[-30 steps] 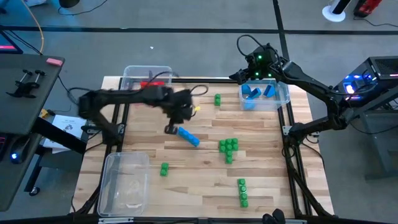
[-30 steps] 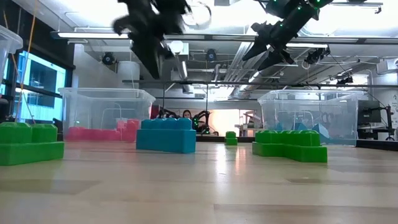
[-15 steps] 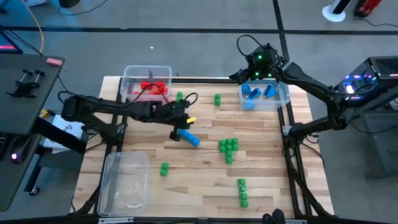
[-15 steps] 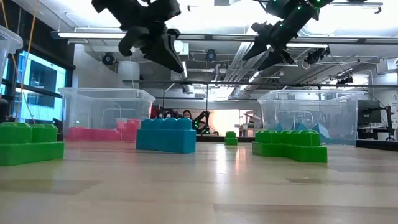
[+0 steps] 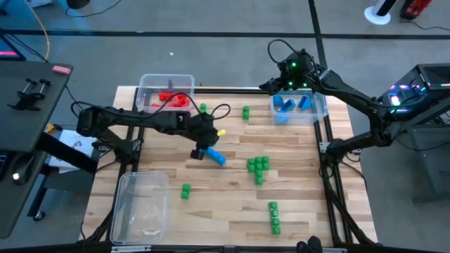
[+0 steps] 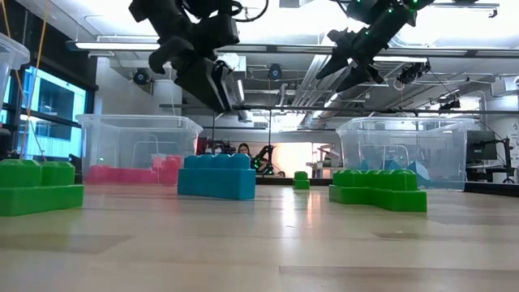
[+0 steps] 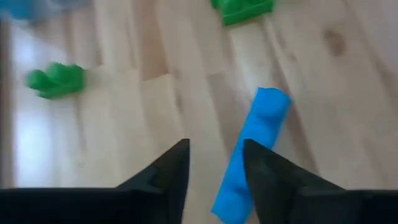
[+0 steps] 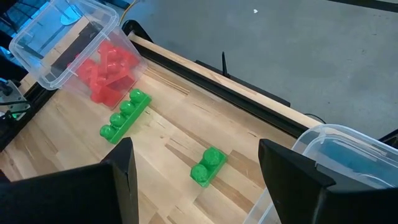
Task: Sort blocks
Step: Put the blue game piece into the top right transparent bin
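Wooden slatted table [image 5: 232, 204] noted; no legible writing seen. Blue block [image 5: 213, 155], studded and elongated, lies at frame centre below the left gripper [image 5: 204, 148], fingers parted, empty. Green blocks [image 5: 258, 167] are scattered right of centre. Red blocks [image 5: 171, 100] fill the upper-left bin [image 5: 145, 82]; blue pieces sit in the upper-right bin [image 5: 320, 112], where the right gripper [image 5: 277, 83] hovers, spread wide.

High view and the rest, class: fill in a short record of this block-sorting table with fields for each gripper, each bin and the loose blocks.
left gripper: open, above the long blue block, empty
right gripper: open, raised beside the bin of blue blocks, empty
bin with red blocks: far left corner
empty clear bin: near left corner
loose green blocks: cluster mid-table, pair near front, single, small ones near the back
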`<state>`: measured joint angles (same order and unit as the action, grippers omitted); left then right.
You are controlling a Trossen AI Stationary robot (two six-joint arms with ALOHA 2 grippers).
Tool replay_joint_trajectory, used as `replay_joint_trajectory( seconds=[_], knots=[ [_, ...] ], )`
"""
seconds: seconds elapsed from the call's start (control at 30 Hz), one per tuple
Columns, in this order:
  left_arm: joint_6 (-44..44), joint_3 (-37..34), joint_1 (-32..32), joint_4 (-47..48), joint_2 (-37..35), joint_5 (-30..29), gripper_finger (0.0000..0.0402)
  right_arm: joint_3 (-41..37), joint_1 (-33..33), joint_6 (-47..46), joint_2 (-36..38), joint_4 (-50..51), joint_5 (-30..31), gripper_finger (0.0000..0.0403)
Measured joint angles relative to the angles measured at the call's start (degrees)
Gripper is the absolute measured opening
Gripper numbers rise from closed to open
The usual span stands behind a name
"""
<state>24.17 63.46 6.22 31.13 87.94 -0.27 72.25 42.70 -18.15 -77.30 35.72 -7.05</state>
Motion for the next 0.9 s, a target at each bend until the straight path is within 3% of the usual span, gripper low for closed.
replay_joint_trajectory(
  seconds=[0.13, 0.33, 0.63, 0.9],
  knots=[
    [-1.6, 0.1, 0.0, 1.2, 1.0, 5.6, 0.0181, 0.0, 0.0, 0.0, 0.0, 0.0, 0.0, 0.0215],
    [0.4, 0.0, -0.7, 1.7, 6.0, 6.0, 0.022, 0.0, 0.0, -0.7, 0.0, 0.0, 0.0, 0.0215],
    [5.3, 0.0, -0.3, 5.1, 14.0, -0.3, 0.0227, 0.0, 0.0, -1.4, 0.0, 0.0, 0.0, 0.0215],
    [8.5, 0.0, 1.0, 5.0, 17.4, -0.2, 0.0227, 0.0, 0.0, -1.4, 0.0, 0.0, 0.0, 0.0215]
  ],
)
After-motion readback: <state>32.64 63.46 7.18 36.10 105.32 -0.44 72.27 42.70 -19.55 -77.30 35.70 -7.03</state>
